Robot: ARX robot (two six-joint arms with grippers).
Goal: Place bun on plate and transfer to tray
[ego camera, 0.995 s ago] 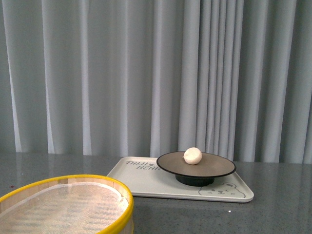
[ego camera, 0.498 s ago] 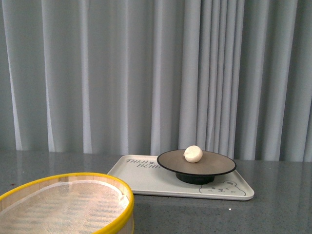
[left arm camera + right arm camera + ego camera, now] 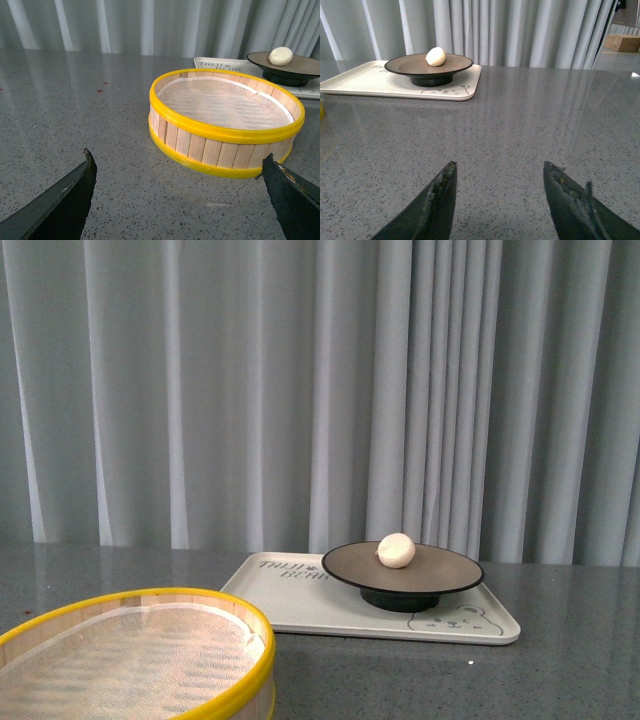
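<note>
Front view: the bun (image 3: 396,550) sits on the plate (image 3: 440,574), which stands on the tray (image 3: 300,602) on the grey table (image 3: 560,660). A yellow-rimmed bamboo steamer basket (image 3: 150,650) lies nearer, apart from the tray. No arm shows.

Left wrist view: the left gripper (image 3: 177,192) hangs with fingers spread wide, gripping nothing; the steamer basket (image 3: 225,135) lies just beyond the fingertips, the bun (image 3: 280,56) and plate (image 3: 300,67) further off.

Right wrist view: the right gripper (image 3: 500,195) has fingers parted, empty; the tray (image 3: 375,82), plate (image 3: 410,66) and bun (image 3: 435,56) lie well beyond the fingertips.
</note>
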